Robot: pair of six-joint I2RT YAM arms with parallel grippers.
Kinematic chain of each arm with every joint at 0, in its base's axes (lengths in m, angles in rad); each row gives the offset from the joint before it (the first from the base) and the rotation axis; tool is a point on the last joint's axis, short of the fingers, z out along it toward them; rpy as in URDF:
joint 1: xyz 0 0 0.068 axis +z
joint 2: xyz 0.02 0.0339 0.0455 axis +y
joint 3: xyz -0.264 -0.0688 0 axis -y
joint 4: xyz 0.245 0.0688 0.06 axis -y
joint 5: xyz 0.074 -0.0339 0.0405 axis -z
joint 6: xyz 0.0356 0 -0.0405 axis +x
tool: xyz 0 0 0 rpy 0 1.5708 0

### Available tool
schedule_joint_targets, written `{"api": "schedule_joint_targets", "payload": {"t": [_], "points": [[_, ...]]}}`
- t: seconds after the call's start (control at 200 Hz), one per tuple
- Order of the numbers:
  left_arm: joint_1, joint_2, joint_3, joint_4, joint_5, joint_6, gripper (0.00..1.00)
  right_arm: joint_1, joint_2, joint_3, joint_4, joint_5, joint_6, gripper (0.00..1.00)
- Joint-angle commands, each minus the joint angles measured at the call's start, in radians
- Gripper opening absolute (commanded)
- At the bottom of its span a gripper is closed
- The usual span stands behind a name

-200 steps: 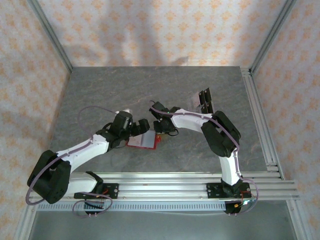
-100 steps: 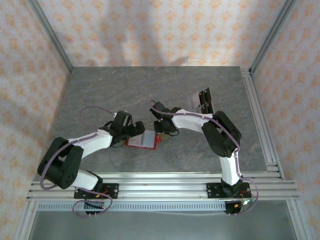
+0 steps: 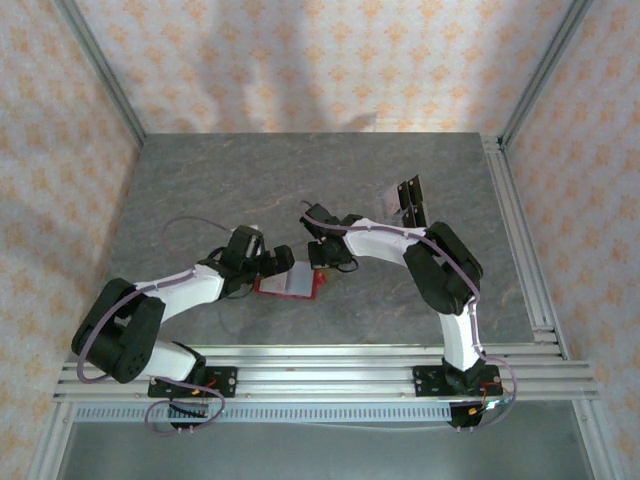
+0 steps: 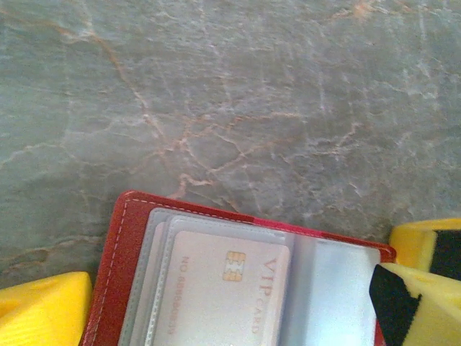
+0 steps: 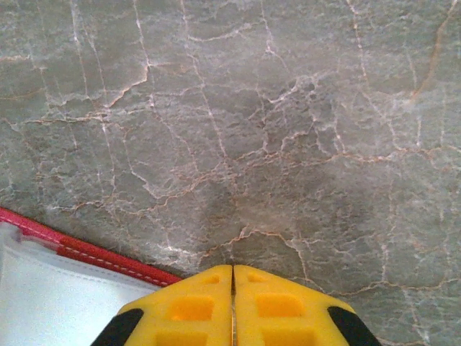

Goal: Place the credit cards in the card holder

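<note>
The red card holder [image 3: 290, 283] lies open on the table, its pale lining up. In the left wrist view the card holder [image 4: 126, 259] holds a pale pink credit card [image 4: 223, 288] with a gold chip, inside a clear sleeve. My left gripper [image 4: 230, 317] is open, with its yellow fingers [image 4: 43, 310] on either side of the holder; from above, the left gripper [image 3: 277, 263] is at the holder's far left edge. My right gripper [image 5: 232, 303] is shut with nothing in it, beside the holder's red edge [image 5: 86, 252]. More credit cards [image 3: 408, 197] lie at the back right.
Grey marble-patterned tabletop [image 3: 200, 190] inside patterned walls. An aluminium rail [image 3: 520, 240] runs along the right side, and more rails [image 3: 330, 360] cross the near edge in front of the arm bases.
The left arm's elbow has swung back towards its base, and its gripper has slid slightly nearer over the card holder. The right arm has stayed put, and the holder has shifted slightly to the right.
</note>
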Motion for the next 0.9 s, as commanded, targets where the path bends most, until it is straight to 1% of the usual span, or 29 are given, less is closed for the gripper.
{"api": "schedule_joint_targets", "payload": {"t": [0.0, 0.175, 0.335, 0.475, 0.641, 0.671, 0.736, 0.766, 0.846, 0.896], "points": [[-0.027, -0.025, -0.01, 0.053, 0.034, -0.026, 1.0, -0.017, 0.054, -0.005, 0.035, 0.031, -0.004, 0.07], [-0.04, -0.04, -0.035, 0.116, 0.064, -0.073, 1.0, -0.018, 0.06, -0.002, 0.035, 0.031, -0.004, 0.07], [-0.075, -0.102, -0.029, 0.13, 0.064, -0.117, 1.0, -0.02, 0.063, -0.002, 0.035, 0.032, -0.004, 0.06], [-0.136, -0.147, 0.005, 0.113, 0.031, -0.14, 1.0, -0.022, 0.06, -0.003, 0.035, 0.032, -0.004, 0.06], [-0.228, -0.114, 0.043, 0.142, -0.017, -0.172, 1.0, -0.039, 0.04, -0.013, 0.032, 0.044, -0.005, 0.07], [-0.245, -0.099, 0.048, 0.149, -0.029, -0.175, 1.0, -0.047, 0.031, -0.016, 0.027, 0.05, -0.005, 0.09], [-0.277, -0.062, 0.055, 0.175, -0.043, -0.183, 1.0, -0.07, -0.005, -0.035, 0.025, 0.058, 0.002, 0.23], [-0.289, -0.043, 0.061, 0.179, -0.052, -0.188, 1.0, -0.084, -0.026, -0.045, 0.027, 0.059, 0.002, 0.28], [-0.312, 0.003, 0.063, 0.211, -0.067, -0.198, 1.0, -0.119, -0.086, -0.064, 0.014, 0.069, 0.002, 0.37], [-0.324, 0.028, 0.065, 0.23, -0.075, -0.206, 1.0, -0.137, -0.122, -0.074, 0.001, 0.078, 0.0, 0.41]]}}
